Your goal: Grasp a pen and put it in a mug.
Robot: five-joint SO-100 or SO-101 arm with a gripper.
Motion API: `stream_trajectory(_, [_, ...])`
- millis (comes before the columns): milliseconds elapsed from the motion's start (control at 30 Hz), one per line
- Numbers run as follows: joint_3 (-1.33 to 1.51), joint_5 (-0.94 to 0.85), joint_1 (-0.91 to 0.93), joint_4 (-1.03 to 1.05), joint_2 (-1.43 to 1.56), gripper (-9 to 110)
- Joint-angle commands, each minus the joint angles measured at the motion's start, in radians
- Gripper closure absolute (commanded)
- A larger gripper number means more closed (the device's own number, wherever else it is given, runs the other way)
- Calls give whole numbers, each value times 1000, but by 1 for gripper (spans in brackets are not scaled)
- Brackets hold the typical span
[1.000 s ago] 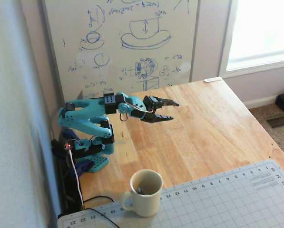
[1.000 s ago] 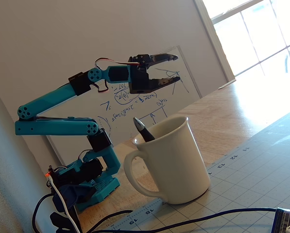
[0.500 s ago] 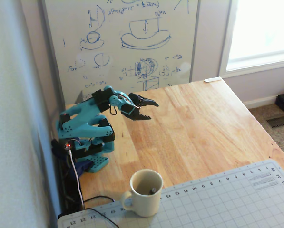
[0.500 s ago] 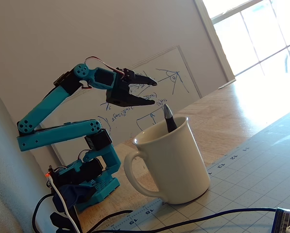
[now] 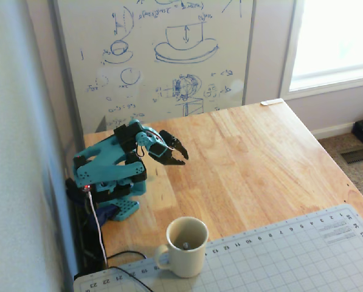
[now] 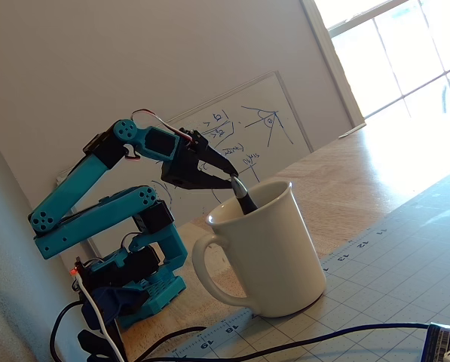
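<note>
- While the arm has folded back toward its base over the past second, the gripper has dropped lower and drawn well clear of the mug, its jaws nearly shut and holding nothing.
- The pen stands inside the mug, its end leaning on the rim; it has rolled from one side of the rim to another since a second ago.
- The mug sits at the cutting mat's edge, so the task looks complete, with only the retreat left.
</note>
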Motion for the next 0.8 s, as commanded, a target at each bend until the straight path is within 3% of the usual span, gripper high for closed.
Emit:
stream_trajectory(0, [37,9,-6,2,83,99])
stream_trajectory(400, [83,21,18,115,187,99])
stream_trajectory(567, [84,147,31,132,187,99])
stream_trajectory(767, [138,176,31,127,187,99])
